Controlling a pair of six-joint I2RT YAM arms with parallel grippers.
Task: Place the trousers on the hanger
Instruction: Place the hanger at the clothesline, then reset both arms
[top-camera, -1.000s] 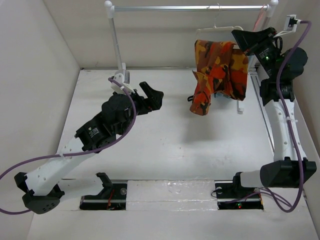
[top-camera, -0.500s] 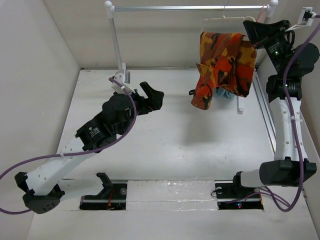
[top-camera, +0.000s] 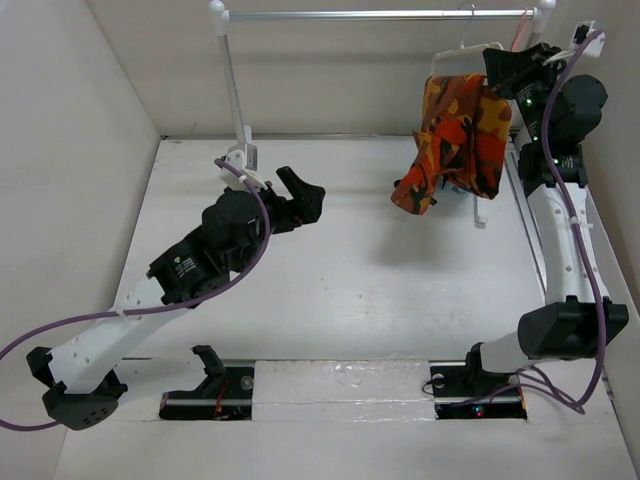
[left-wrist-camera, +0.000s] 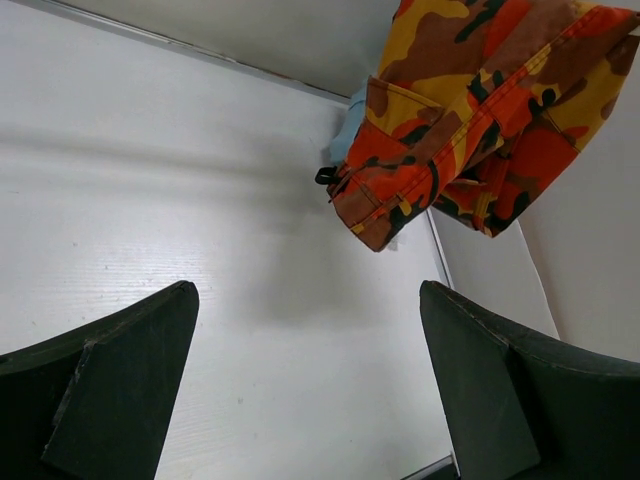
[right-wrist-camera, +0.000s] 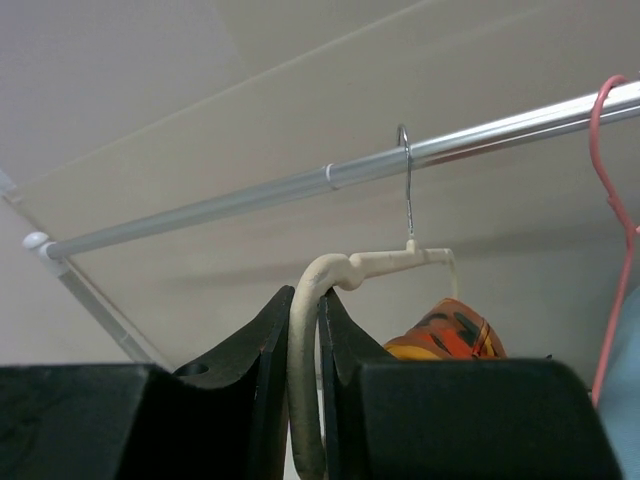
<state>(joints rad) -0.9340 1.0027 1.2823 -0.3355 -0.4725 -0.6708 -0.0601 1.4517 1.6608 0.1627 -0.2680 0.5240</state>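
Note:
The camouflage trousers hang folded over the cream hanger, high at the back right. My right gripper is shut on the hanger's end and holds it up by the rail. In the right wrist view my right gripper clamps the hanger's cream arm. The metal hook reaches up to the rail, and a bit of the trousers shows. My left gripper is open and empty over the table's left middle. In its wrist view my left gripper faces the hanging trousers.
The metal rail spans the back on two posts, with a white post at the left. A pinkish-red hanger hangs on the rail at the far right. A light blue garment lies behind the trousers. Walls enclose the table on three sides.
My right gripper has moved the hanger with the trousers to the right, by the rail. The left arm has not moved.

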